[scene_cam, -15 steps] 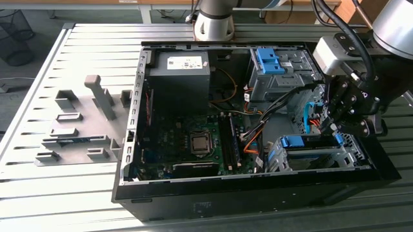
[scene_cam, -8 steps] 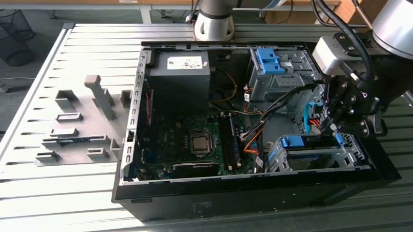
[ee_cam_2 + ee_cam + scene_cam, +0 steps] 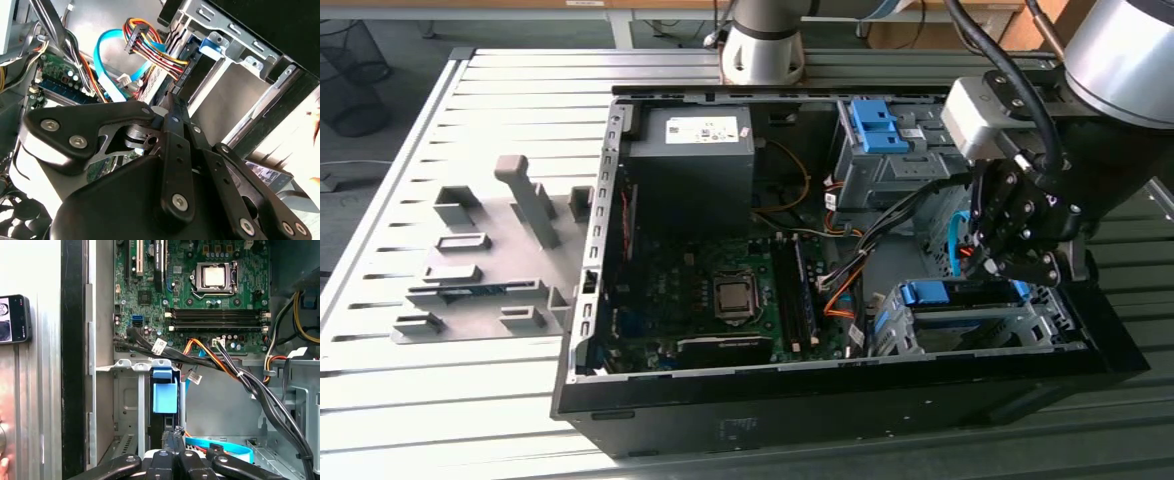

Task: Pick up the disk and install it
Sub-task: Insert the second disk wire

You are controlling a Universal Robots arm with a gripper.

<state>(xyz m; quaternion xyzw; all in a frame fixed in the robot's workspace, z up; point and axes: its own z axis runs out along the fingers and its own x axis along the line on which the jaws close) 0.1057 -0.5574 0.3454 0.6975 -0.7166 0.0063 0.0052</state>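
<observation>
I'm seeing the gripper (image 3: 1017, 262) hanging inside the open computer case (image 3: 720, 425) just above the disk (image 3: 164, 395) sitting in its drive cage (image 3: 987, 330) at five o'clock; I cannot tell how the jaws are standing.

A slatted grey metal table (image 3: 480, 390) is seen in the exterior view. An open black computer case (image 3: 854, 390) lies directly on it, occupying the area from the centre out to 3 o'clock. A grey fixture plate (image 3: 487, 265) carrying several upright grey blocks is laid flat on the slats at 9 o'clock, just beside the case wall.
</observation>
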